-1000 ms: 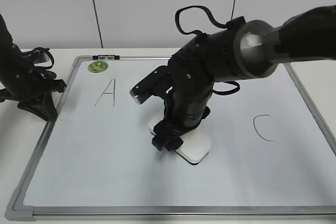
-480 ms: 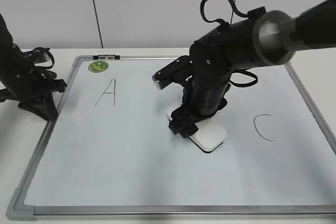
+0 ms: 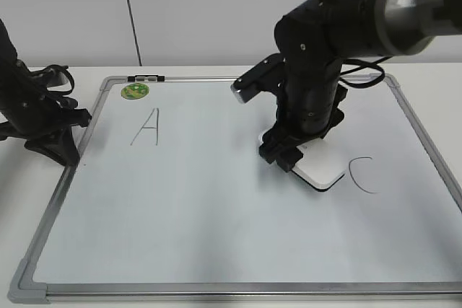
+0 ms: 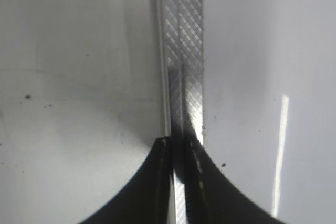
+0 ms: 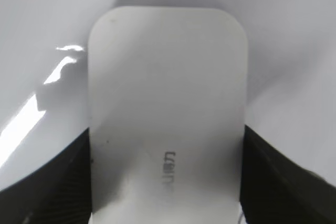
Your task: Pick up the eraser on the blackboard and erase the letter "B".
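Eraser [image 3: 317, 172] clamped by right fingers [image 5: 273, 182] on blackboard [image 3: 180, 207], near "C" [image 3: 361, 175]; left fingers [image 4: 157, 182] pressed together at frame.

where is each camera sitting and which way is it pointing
Exterior: in front of the table, angled down at the blackboard; shows the right gripper on the eraser and the left gripper at the left frame.
Left wrist: looks down at the board's metal frame; dark fingertips at the bottom.
Right wrist: looks down at the eraser, clamped between dark fingers.
Shared: the eraser appears in the exterior and right wrist views.
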You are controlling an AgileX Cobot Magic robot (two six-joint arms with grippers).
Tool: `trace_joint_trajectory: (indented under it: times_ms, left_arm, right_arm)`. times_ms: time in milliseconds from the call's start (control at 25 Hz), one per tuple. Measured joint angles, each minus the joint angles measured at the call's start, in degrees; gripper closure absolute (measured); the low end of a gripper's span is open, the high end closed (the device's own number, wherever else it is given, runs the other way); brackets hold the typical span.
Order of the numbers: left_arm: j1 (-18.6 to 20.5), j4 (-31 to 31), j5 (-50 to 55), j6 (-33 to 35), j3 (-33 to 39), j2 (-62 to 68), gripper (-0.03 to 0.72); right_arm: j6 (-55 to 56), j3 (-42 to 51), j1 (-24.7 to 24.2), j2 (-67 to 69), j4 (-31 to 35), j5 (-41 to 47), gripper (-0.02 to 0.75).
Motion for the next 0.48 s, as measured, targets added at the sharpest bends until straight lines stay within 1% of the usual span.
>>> trace_joint_trajectory:
  times_ms: [240, 440, 480]
  left_arm:
    - [0.00, 0.00, 0.00, 0.00, 0.00, 0.00, 0.658]
    - [0.00, 0.00, 0.00, 0.00, 0.00, 0.00, 0.657]
    - [0.00, 0.00, 0.00, 0.00, 0.00, 0.00, 0.657]
  right_arm:
    - [0.00, -0.18, -0.83, -4.56, -0.22, 2.96, 0.204]
    - [0.00, -0.18, -6.09, -4.79, 1.12, 5.60, 0.204]
    - [0.00, -0.18, -8.15, -4.79, 1.40, 5.86, 0.204]
